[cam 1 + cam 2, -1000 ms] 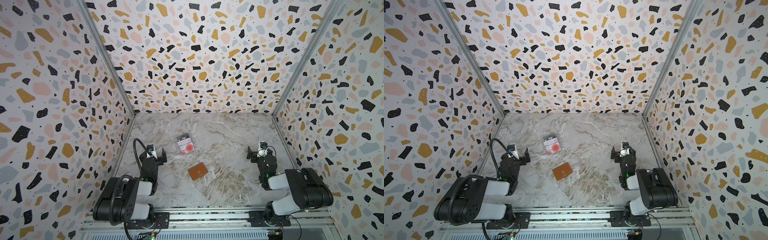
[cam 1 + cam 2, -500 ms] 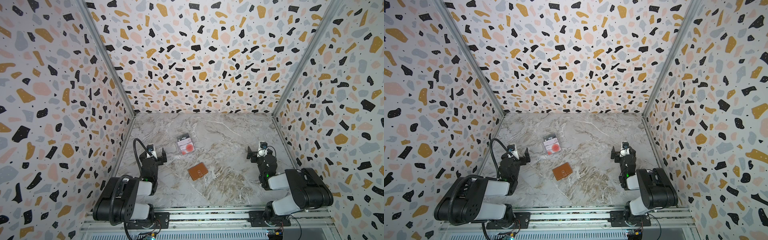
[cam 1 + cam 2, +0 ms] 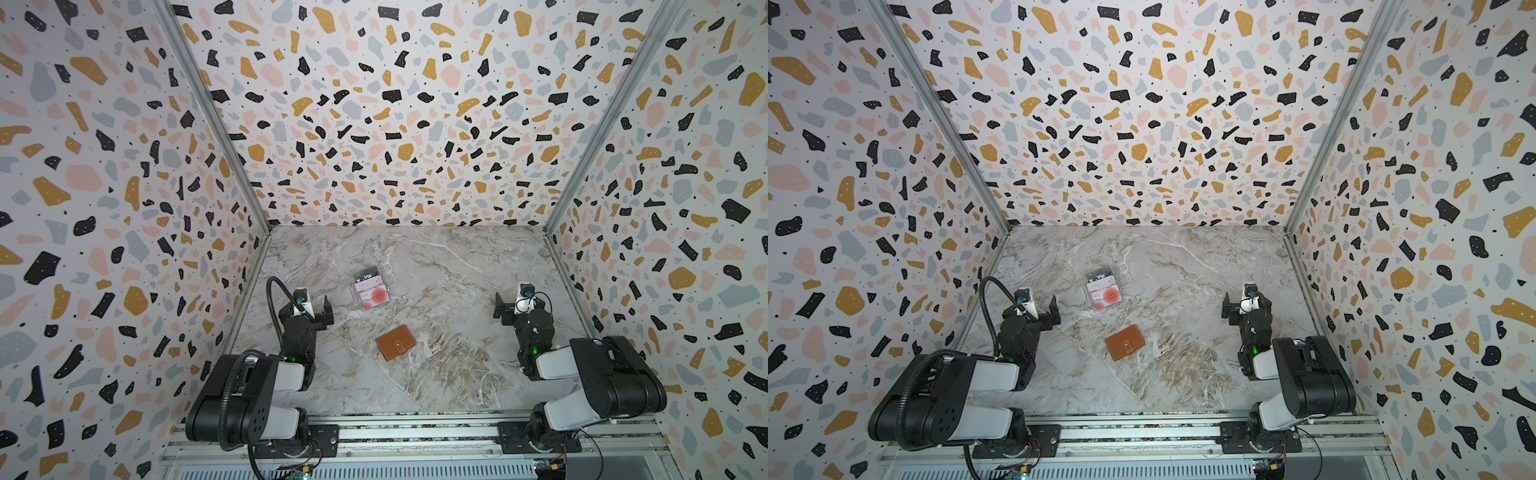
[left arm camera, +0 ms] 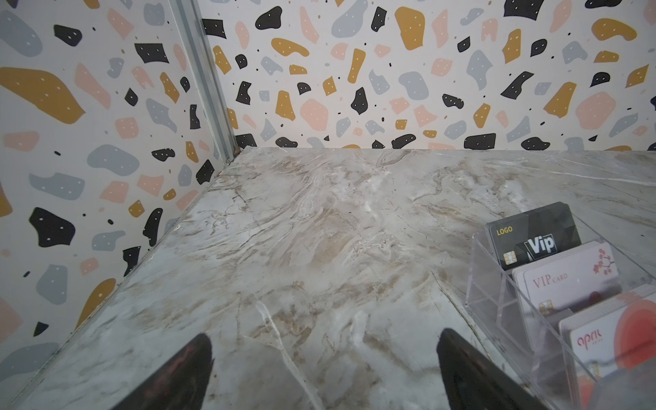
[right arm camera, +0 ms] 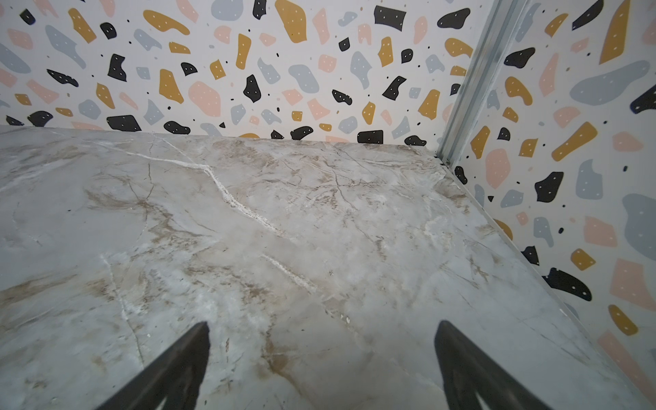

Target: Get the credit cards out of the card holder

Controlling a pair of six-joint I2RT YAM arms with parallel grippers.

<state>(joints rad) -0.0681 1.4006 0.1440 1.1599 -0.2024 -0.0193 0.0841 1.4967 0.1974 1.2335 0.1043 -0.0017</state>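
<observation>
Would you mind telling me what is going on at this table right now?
Nothing is being handled yet. The left tool and right tool both hover open and empty near their own sides of the table. The brown card holder lies closed between them, with a clear case of cards beyond it, both untouched.

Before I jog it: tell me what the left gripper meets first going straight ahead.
Way looks free: only bare tabletop ahead of the open left gripper, then probably the back wall; clear case sits aside.
</observation>
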